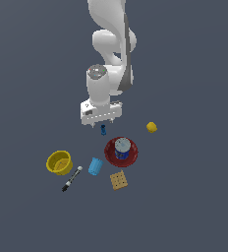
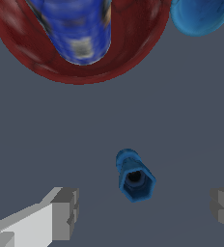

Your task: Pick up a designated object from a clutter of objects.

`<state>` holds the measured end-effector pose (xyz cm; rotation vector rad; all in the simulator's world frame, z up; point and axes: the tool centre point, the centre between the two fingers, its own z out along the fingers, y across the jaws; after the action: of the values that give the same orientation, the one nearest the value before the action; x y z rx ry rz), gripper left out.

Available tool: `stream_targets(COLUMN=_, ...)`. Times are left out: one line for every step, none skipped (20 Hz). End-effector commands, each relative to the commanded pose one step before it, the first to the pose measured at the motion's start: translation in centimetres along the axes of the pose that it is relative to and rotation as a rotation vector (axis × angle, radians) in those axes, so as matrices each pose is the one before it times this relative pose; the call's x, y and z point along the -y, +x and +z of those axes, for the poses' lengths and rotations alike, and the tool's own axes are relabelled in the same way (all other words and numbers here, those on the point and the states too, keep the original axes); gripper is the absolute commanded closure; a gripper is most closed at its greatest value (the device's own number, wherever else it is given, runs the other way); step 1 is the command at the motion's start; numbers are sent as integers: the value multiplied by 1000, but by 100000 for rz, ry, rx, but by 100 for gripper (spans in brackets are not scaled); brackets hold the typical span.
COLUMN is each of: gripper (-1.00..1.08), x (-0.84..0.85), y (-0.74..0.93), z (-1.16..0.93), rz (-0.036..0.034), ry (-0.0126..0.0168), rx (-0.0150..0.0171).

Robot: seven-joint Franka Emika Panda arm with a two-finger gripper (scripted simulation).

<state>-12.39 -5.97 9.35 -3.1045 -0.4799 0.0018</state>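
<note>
The designated object (image 1: 103, 130) is a tiny dark blue elongated piece with a wider hexagonal end (image 2: 134, 175), lying on the grey floor. My gripper (image 1: 100, 123) hangs just above and slightly behind it, open; in the wrist view the piece lies between my two fingertips (image 2: 65, 212), slightly ahead of them, touching neither. The rest of the clutter spreads in front: a red plate (image 1: 131, 157) holding a blue-labelled can (image 1: 122, 148), a light blue cup (image 1: 95, 166), a tan cracker (image 1: 118, 180), a yellow bowl (image 1: 59, 162), a black-and-white marker (image 1: 72, 178) and a small yellow lump (image 1: 152, 127).
The red plate (image 2: 41, 60) with the can (image 2: 77, 29) lies close beyond the piece in the wrist view, with the light blue cup (image 2: 201, 17) beside it. The arm's white body (image 1: 111, 44) rises behind the gripper.
</note>
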Motion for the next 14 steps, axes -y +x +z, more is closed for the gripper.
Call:
stream_targets(gripper=-92, x=3, y=16, z=11, rz=-33, ry=-20, rx=-45)
stream_targets(gripper=-92, x=1, y=-5, z=74, rz=0, ry=0, rx=0)
stream_targets(gripper=-92, x=1, y=-8, z=123, rz=0, ry=0, rx=0)
stream_targets(gripper=-92, x=2, y=-11, z=172, rz=0, ry=0, rx=0)
stream_targets(gripper=-92, x=2, y=-13, z=220, rz=0, ry=0, rx=0)
stream_targets(gripper=-92, x=2, y=-16, z=267, rz=0, ry=0, rx=0)
stream_targets(gripper=-92, x=18, y=-11, z=307, rz=-44, ry=9, rx=-19)
stream_targets(gripper=-92, x=2, y=-19, z=358, rz=0, ry=0, rx=0)
stream_targets(gripper=-92, x=1, y=-19, z=402, rz=0, ry=0, rx=0)
stream_targets(gripper=-92, x=17, y=-12, z=438, rz=-45, ry=5, rx=-19)
stream_targets(gripper=-92, x=-1, y=-17, z=439, rz=0, ry=0, rx=0)
stream_targets(gripper=-92, x=15, y=-6, z=384, rz=-46, ry=0, rx=-17)
stream_targets(gripper=-92, x=-3, y=-10, z=342, rz=0, ry=0, rx=0)
stream_targets(gripper=-92, x=-4, y=-8, z=295, rz=0, ry=0, rx=0)
